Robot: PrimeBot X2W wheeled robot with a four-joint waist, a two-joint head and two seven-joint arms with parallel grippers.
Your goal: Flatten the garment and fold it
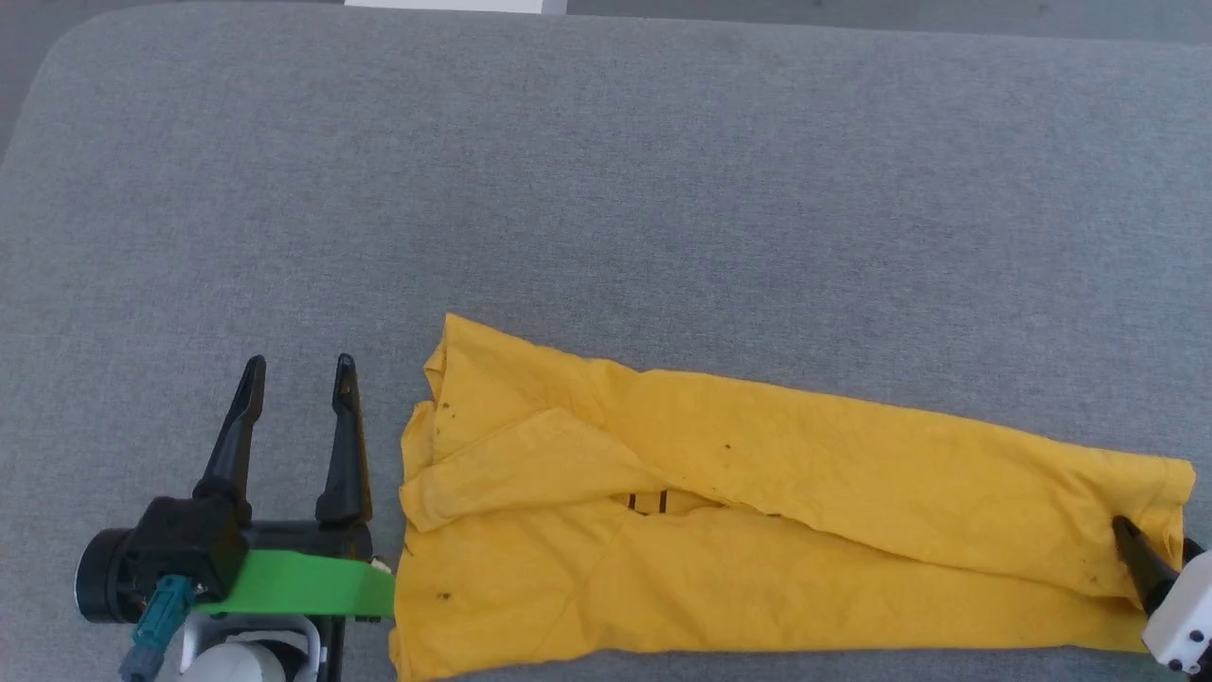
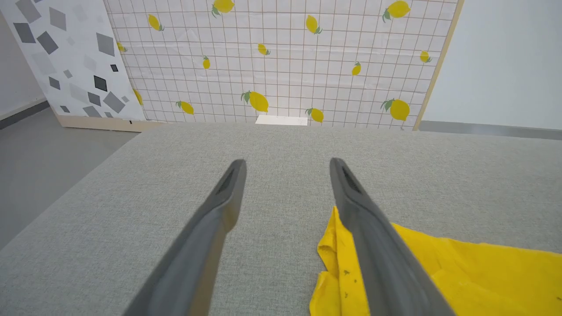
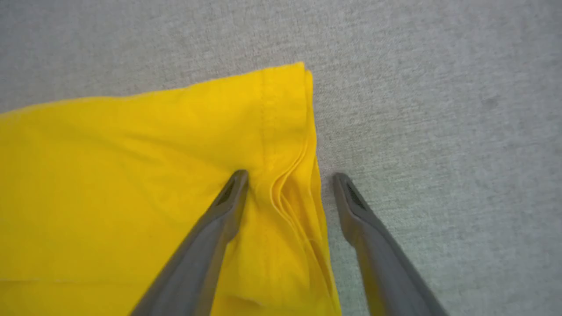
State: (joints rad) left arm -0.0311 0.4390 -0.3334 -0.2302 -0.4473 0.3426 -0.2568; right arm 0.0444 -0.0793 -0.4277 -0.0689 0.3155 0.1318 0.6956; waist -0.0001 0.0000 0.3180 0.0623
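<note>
Yel. garment [image 1: 805, 474] on gry surf. [image 1: 606, 170]

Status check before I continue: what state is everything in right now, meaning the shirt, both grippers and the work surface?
grey padded surface: bears the garment near its front edge.
garment: lying loose, folded into a long band, left end rumpled with a flap turned over, not held.
left gripper: open, empty, beside the garment's left end.
right gripper: open, astride the garment's right edge, one finger over cloth and the other over the grey padded surface.
</note>
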